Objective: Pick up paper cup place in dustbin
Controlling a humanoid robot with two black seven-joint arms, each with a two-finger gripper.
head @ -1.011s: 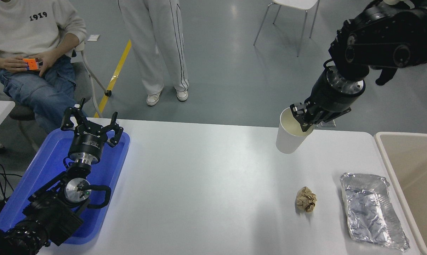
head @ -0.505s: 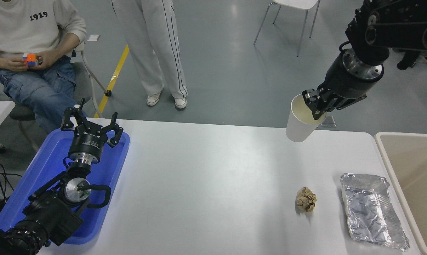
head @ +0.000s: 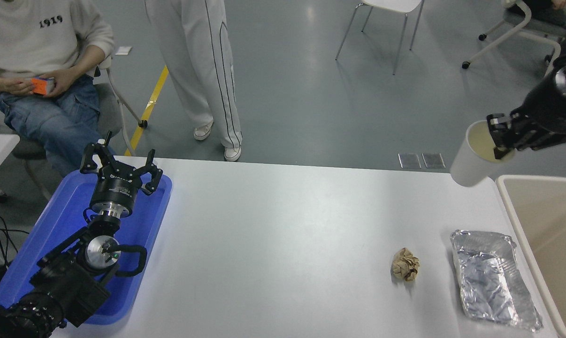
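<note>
right gripper (head: 498,138) clamped on rolled rim of smooth tapered white paper cup (head: 470,158), aloft at 2 o'clock, tilted, beside dustbin (head: 504,184) thick rounded rim | left gripper (head: 120,165) fingers apart, 9 o'clock over glossy blue tray (head: 57,225)

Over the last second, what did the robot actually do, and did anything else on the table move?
The right hand, gripping the paper cup by its rim, carried it rightward from over the table's far edge to just beside the dustbin. It has not let go. The left hand stayed parked over the blue tray; the brown paper ball and foil container did not move.
</note>
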